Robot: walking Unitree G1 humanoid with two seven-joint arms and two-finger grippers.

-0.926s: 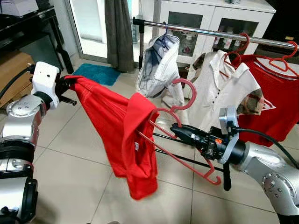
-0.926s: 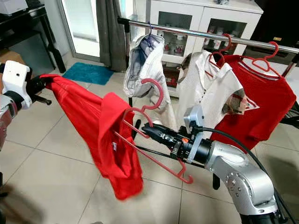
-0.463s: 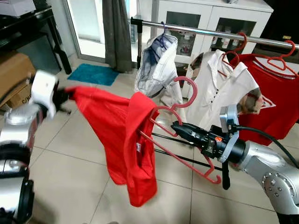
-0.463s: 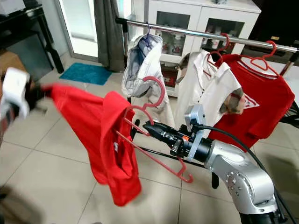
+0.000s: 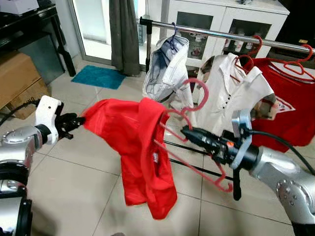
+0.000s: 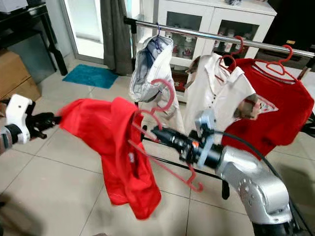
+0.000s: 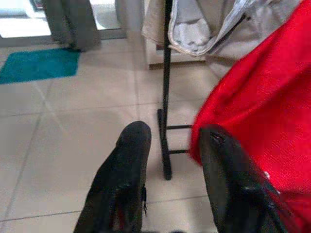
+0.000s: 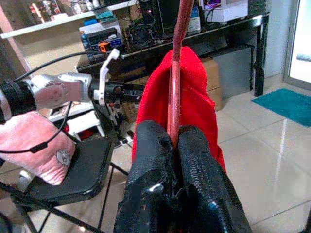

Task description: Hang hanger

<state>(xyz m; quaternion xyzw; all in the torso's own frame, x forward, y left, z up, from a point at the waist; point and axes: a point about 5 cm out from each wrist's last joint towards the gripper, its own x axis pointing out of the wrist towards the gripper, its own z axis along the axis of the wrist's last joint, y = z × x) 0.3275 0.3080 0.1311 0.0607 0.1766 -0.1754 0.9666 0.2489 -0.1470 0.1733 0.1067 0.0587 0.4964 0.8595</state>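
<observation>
Nearest the robot, the right gripper (image 5: 186,131) has its two black fingers (image 8: 150,160) pinched tight on the thin bar of a red hanger (image 5: 197,147), a grip that keeps the hook free and pointing up toward the rail. A red shirt (image 5: 140,147) hangs half-threaded on that hanger, bunched over one shoulder and drooping toward the tiled floor (image 5: 74,191). Out to the robot's left, the left gripper (image 5: 74,121) sits at the shirt's far edge; in the left wrist view its fingers (image 7: 121,179) stand apart with the red cloth lying against one of them rather than clamped, so it appears to steady or spread the fabric, not carry it. Farther back, the metal rail (image 5: 216,34) carries a grey-white garment (image 5: 165,69), a white polo (image 5: 231,93) and a second red shirt (image 5: 290,103) with a pale chest print too blurred to read. Behind stand a white cabinet (image 5: 221,17), a curtain (image 5: 123,34) and a teal mat (image 5: 101,77). A small label on the held shirt's hem is unreadable.
</observation>
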